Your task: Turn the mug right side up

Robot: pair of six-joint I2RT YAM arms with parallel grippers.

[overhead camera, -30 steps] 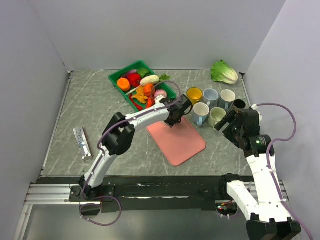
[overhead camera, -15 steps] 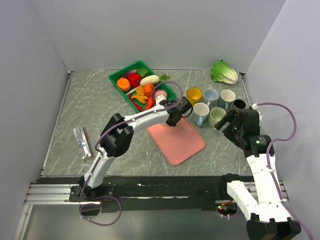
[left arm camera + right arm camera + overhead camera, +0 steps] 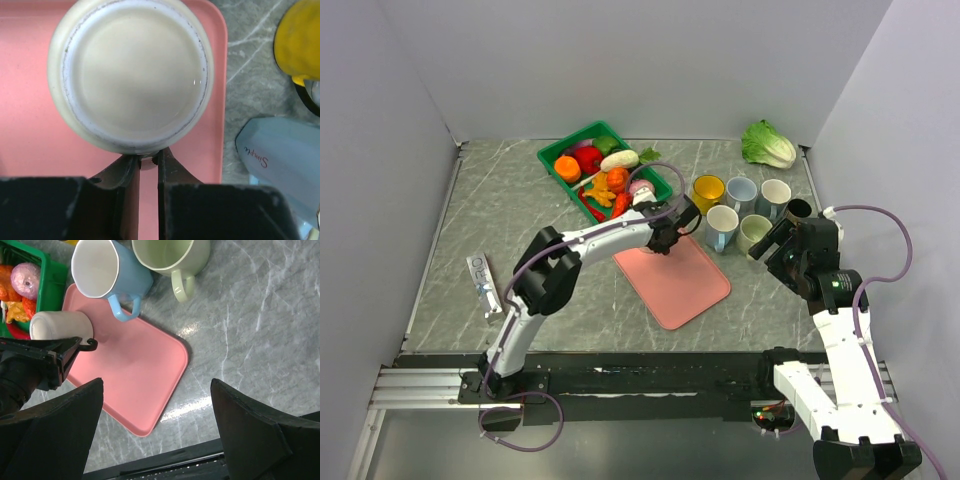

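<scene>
The cream ceramic mug (image 3: 135,75) stood upside down, base uppermost, directly ahead of the fingertips of the left claw (image 3: 148,165). The left claw's jaws were drawn nearly together and clamped on a narrow cream part projecting from the mug's side wall. The mug rested on the pink plastic tray (image 3: 30,125), which extended beneath and to both sides of the left claw. In the left wrist view, a light blue mug (image 3: 280,160) lay just right of the left claw on the grey marble-pattern desk (image 3: 250,75), and a yellow mug (image 3: 300,40) sat ahead and to the right.

The right claw (image 3: 156,385) hovered with its jaws wide apart, gripping nothing. In its own view, the tray lay below it, and the cream mug sat ahead and to its left. A pale green mug (image 3: 170,255) stood upright straight ahead.
</scene>
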